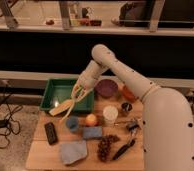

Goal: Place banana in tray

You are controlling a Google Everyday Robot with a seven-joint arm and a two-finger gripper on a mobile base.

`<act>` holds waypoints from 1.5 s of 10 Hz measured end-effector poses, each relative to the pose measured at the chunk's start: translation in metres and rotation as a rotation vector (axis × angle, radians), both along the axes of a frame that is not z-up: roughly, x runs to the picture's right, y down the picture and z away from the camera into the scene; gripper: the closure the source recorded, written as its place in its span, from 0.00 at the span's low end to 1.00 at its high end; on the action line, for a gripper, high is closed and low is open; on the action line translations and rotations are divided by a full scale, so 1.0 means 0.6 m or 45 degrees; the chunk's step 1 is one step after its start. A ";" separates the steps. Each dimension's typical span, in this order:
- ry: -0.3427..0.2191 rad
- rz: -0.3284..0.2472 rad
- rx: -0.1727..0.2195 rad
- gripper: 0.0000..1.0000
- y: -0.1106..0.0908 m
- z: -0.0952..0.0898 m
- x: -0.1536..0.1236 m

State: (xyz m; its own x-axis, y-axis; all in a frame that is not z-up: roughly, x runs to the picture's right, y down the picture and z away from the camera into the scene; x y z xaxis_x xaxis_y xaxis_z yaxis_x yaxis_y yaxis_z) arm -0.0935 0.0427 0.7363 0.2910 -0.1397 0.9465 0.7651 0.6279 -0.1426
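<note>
Banana (pixel 61 107), pale yellow, is seen held at the tip of the gripper (pixel 75 98), its far end clamped between the fingers and its length slanting down and to the left from them. It is carried over the front rim of the tray (pixel 50 91), partly above the green floor and partly above the wooden table (pixel 40 155); whether it touches the rim cannot be told.

Nearest the camera, well below the gripper, a grey-blue cloth (pixel 73 151) is laid on the table, with a dark bunch of grapes (pixel 105 146) to its right and a black-handled tool (pixel 121 149) beyond that. A black rectangular device (pixel 51 133) is found below and left of the gripper. Just below it a small blue cup (pixel 72 123) is set, then an orange fruit (pixel 91 119) and a blue sponge (pixel 92 132), with a white cup (pixel 110 113) further right.

Level with the gripper and to its right, a purple bowl (pixel 106 88) is placed, and an orange bowl (pixel 127 93) is partly hidden behind the arm (pixel 125 75). The tray spreads out behind and to the left of the gripper. The arm is stretched in from the right, its large white shell filling the right-hand foreground.
</note>
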 end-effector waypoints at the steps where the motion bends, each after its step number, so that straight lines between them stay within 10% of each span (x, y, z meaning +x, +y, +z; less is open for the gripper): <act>1: 0.011 0.033 0.000 0.97 0.006 0.007 0.009; 6: -0.026 0.149 0.048 0.97 -0.032 0.103 0.009; 15: -0.098 0.063 0.169 0.97 -0.054 0.207 0.014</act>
State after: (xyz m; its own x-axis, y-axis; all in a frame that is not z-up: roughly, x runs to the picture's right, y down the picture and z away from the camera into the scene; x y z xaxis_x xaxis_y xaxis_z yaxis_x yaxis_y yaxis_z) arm -0.0852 0.0102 0.8605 0.2277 -0.2527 0.9404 0.7384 0.6744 0.0024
